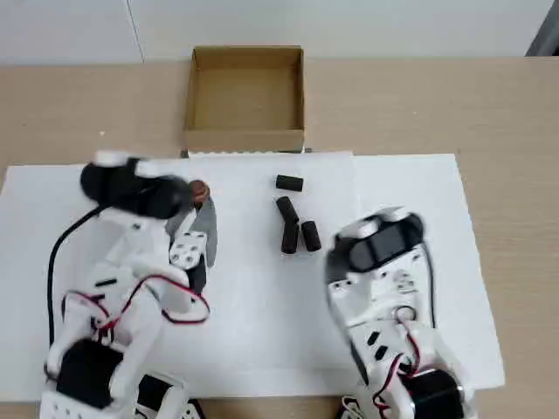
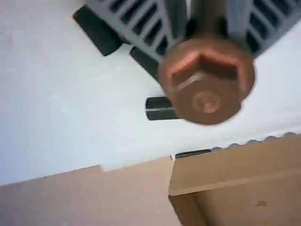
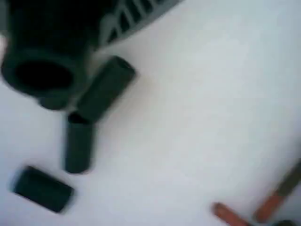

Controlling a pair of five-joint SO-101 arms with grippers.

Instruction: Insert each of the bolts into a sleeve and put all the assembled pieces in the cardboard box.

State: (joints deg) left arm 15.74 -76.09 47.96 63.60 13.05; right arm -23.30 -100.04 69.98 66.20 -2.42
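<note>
My left gripper (image 1: 197, 208) is shut on a copper bolt (image 1: 198, 188), held over the white paper in front of the cardboard box (image 1: 199, 96). In the left wrist view the bolt's hex head (image 2: 207, 82) sits between the grey fingers (image 2: 136, 21). Several black sleeves (image 1: 289, 237) lie on the paper between the arms. My right gripper (image 3: 51, 52) is shut on one black sleeve (image 3: 42, 70), hollow end showing, above four lying sleeves (image 3: 106, 87). In the high view that arm's gripper (image 1: 337, 266) hangs just right of the sleeve cluster.
White paper (image 1: 262, 332) covers the table from the box to the front edge. Two copper bolts (image 3: 225, 214) lie farther off on the paper in the right wrist view. The box's near wall (image 2: 225, 183) shows in the left wrist view.
</note>
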